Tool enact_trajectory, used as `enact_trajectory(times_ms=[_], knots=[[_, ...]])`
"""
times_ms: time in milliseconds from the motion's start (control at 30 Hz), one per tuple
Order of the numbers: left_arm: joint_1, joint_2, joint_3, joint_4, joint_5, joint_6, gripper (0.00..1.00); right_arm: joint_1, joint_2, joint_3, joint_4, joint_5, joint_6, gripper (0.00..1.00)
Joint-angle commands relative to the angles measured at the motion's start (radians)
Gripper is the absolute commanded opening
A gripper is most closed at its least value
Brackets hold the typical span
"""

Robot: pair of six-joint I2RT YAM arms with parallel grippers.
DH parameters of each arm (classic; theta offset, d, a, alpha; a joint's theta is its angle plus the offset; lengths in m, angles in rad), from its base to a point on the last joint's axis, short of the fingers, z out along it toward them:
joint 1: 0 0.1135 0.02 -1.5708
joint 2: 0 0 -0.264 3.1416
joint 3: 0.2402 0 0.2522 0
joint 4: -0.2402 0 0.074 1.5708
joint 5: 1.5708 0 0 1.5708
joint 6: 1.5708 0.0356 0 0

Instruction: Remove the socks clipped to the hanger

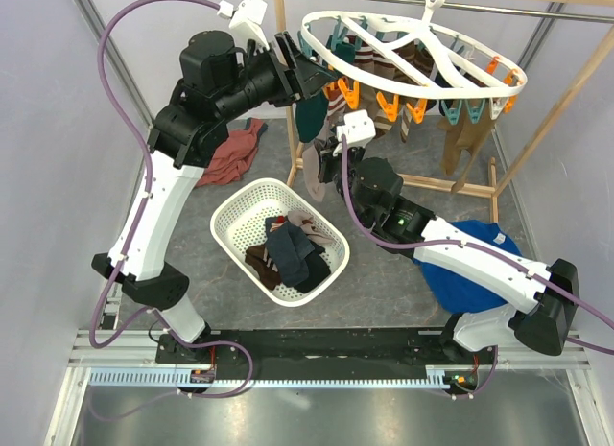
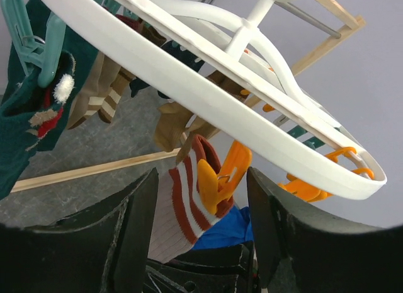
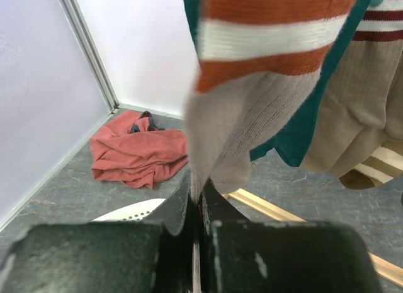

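The white oval hanger hangs from the metal rod, with several socks on orange and teal clips; it also shows in the left wrist view. My left gripper is open, its jaws on either side of an orange clip without touching it. The clip holds a cream sock with rust-red stripes. My right gripper is below it, shut on the lower end of that striped sock. A teal sock hangs from a teal clip at the left.
A white perforated basket holding several socks stands on the floor to the front left of the hanger. A rust-red garment lies at the back left, and a blue cloth lies under my right arm. The wooden frame's base rail runs under the hanger.
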Motion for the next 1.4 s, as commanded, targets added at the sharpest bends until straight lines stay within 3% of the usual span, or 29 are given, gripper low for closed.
enact_trajectory(times_ms=[0,633,1067,1167,1267,1300,1367], knots=[[0.002,0.009,0.061,0.014,0.006,0.05,0.66,-0.003,0.005,0.025,0.003,0.013,0.001,0.0],[0.001,0.018,0.053,0.014,-0.104,0.095,0.59,-0.003,0.088,0.137,-0.012,0.002,-0.073,0.0],[0.001,0.062,0.108,0.022,-0.095,0.104,0.58,-0.001,0.105,0.156,-0.027,0.005,-0.082,0.0],[0.002,0.069,0.111,0.022,-0.089,0.104,0.51,0.0,0.108,0.157,-0.027,0.008,-0.08,0.0],[0.002,0.07,0.114,0.02,-0.095,0.105,0.29,0.0,0.111,0.157,-0.027,0.008,-0.08,0.0],[0.001,0.067,0.114,0.02,-0.098,0.107,0.16,0.0,0.113,0.156,-0.027,0.008,-0.077,0.0],[0.004,0.065,0.116,0.019,-0.107,0.105,0.05,0.002,0.111,0.151,-0.032,0.007,-0.074,0.0]])
